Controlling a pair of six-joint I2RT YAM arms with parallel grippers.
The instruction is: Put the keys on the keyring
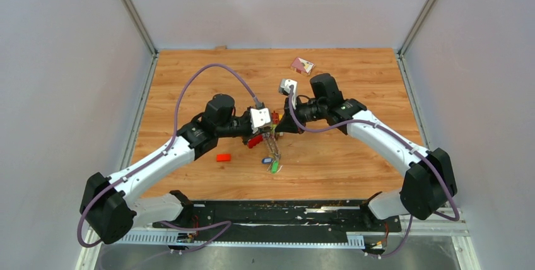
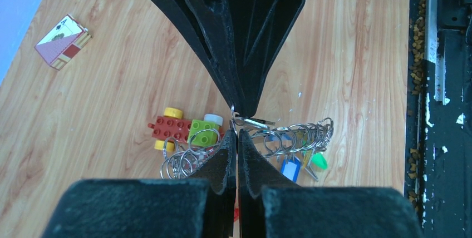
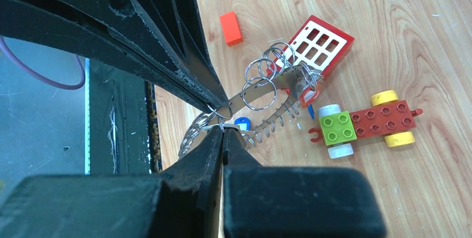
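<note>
The keyring (image 2: 289, 132) is a thin metal loop strung with many small silver rings, held above the table between both grippers. It also shows in the right wrist view (image 3: 261, 90). Keys with blue (image 2: 290, 167) and green (image 2: 319, 161) heads hang from it, seen low in the top view (image 1: 271, 159). My left gripper (image 2: 237, 133) is shut on the keyring's wire. My right gripper (image 3: 222, 129) is shut on a small silver key (image 2: 255, 121) right at the ring, tip to tip with the left gripper (image 1: 275, 125).
A red, green and yellow toy car (image 2: 186, 129) lies under the ring. A red window piece (image 3: 320, 43) and an orange-red brick (image 1: 223, 157) lie nearby. A playing card box (image 1: 301, 65) is at the back. The black rail (image 1: 284, 210) runs along the near edge.
</note>
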